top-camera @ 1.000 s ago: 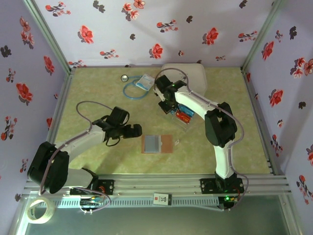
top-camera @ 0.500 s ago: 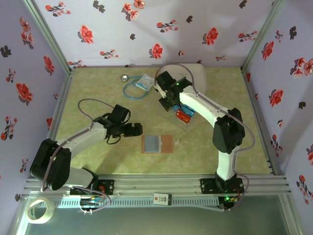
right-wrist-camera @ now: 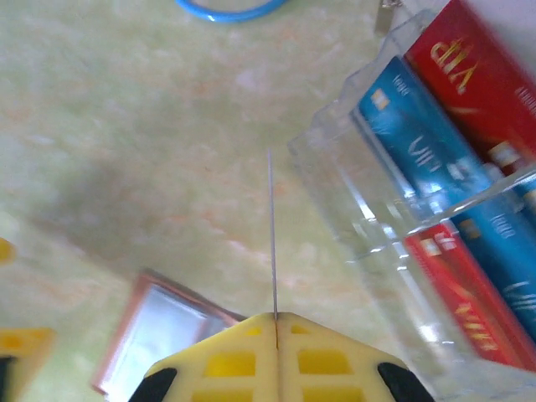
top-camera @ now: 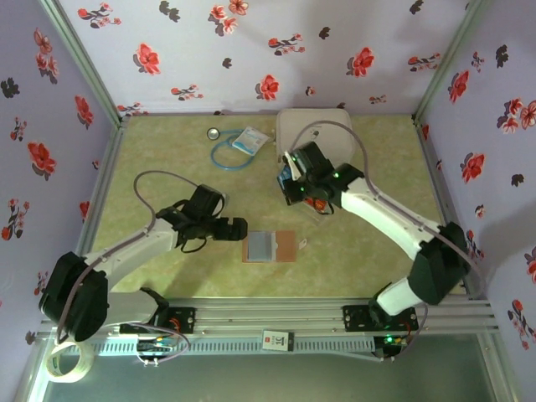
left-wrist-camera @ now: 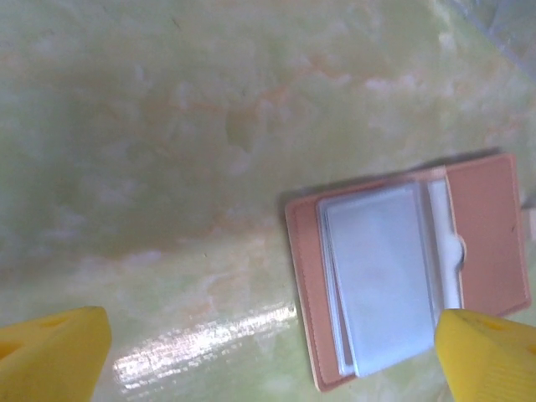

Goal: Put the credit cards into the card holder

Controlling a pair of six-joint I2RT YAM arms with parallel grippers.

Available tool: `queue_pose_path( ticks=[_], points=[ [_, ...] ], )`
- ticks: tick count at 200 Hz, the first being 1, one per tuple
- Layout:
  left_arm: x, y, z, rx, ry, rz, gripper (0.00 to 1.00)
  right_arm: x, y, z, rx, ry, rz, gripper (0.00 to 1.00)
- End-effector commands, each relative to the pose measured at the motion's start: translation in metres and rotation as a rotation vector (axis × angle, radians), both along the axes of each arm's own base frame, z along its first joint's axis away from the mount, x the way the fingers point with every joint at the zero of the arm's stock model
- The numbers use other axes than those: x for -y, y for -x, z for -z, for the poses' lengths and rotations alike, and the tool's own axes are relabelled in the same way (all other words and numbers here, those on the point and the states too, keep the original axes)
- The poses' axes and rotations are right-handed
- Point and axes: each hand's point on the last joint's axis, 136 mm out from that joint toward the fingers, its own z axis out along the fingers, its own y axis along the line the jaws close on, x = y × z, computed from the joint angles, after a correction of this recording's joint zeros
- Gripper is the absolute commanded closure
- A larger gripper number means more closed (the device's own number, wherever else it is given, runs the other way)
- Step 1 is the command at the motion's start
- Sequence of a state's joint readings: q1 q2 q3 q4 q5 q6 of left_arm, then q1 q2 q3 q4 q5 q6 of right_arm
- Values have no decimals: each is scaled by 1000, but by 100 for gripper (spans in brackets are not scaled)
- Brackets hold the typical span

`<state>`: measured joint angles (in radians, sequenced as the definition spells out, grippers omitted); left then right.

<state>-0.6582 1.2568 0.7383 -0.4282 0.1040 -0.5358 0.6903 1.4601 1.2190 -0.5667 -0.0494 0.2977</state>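
Observation:
The card holder (top-camera: 270, 246) lies open on the table, pinkish-brown with clear sleeves (left-wrist-camera: 381, 276); it also shows at the lower left of the right wrist view (right-wrist-camera: 159, 335). Red and blue credit cards (right-wrist-camera: 456, 142) stand in a clear plastic box (top-camera: 322, 204). My right gripper (top-camera: 291, 186) hangs just left of that box, shut on one thin card seen edge-on (right-wrist-camera: 271, 234) that sticks out ahead of the jaws (right-wrist-camera: 276, 316). My left gripper (top-camera: 237, 229) is open just left of the holder, with its yellow fingertips (left-wrist-camera: 59, 356) spread wide and nothing between them.
A large white zip case (top-camera: 322, 130) sits at the back behind the box. A blue cord loop (top-camera: 226, 156), a small packet (top-camera: 249, 140) and a round metal piece (top-camera: 214, 132) lie at the back left. A tape roll (top-camera: 67, 360) rests off the table's near left corner.
The right arm has swung out and its gripper has lifted beside the box, holding a card. The left gripper has barely moved beside the holder.

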Motion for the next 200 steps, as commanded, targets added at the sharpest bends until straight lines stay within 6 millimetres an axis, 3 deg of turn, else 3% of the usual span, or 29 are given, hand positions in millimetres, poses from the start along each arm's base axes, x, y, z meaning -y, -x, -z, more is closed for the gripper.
queue_pose_path(
  ticks=[1, 27, 66, 137, 200],
  points=[
    [0, 11, 5, 16, -45, 30, 0, -22, 7, -14, -31, -300, 81, 100],
    [5, 19, 9, 39, -107, 72, 0, -18, 22, -1, -66, -439, 142, 100],
    [12, 24, 16, 70, -201, 123, 0, -9, 35, 23, -103, -517, 206, 100],
    [24, 20, 32, 81, -286, 160, 0, -4, 55, 64, -170, -529, 234, 100],
    [29, 18, 43, 71, -306, 174, 0, -3, 67, 84, -199, -529, 234, 100]
  ],
)
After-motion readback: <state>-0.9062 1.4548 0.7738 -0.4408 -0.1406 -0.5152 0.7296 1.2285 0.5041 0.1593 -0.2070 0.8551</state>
